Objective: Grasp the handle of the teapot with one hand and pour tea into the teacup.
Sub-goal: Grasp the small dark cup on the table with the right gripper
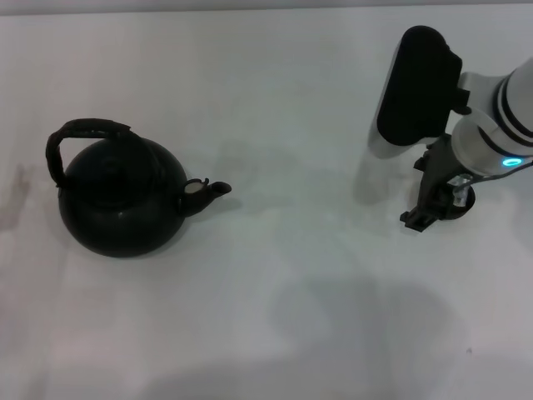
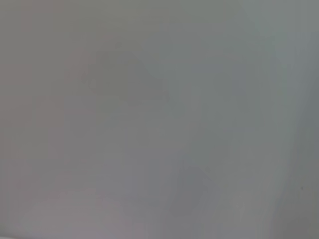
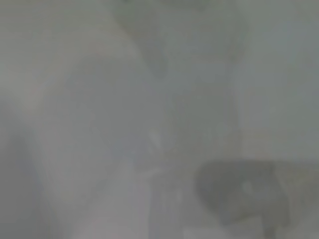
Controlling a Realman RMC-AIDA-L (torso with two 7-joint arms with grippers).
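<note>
The teapot [image 1: 121,200] stands upright on the white worktop [image 1: 283,317], on the robot's left side in the head view. Its spout [image 1: 206,192], pale near its base, points toward the robot's right. The handle [image 1: 83,137] arches over the lid and leans toward the pot's far left side, joined to the body at both ends. Nothing touches the pot or the handle.

Well apart from it, on the robot's right, the right arm [image 1: 491,125] reaches in from the edge of the head view, a white cylinder with black bands and a small blue-green light. The right gripper [image 1: 429,204] hangs at its end, pointing down at the worktop. Whether its fingers are parted or closed cannot be told, since the arm and wrist block most of it. A small dark round shape shows just beneath and behind the gripper, partly hidden; it may be the teacup [image 1: 462,200], though too little shows to be sure. The right wrist view gives only a blurred dark patch at that spot.

The left arm and its gripper appear in no view; the left wrist view shows only bare pale surface.
</note>
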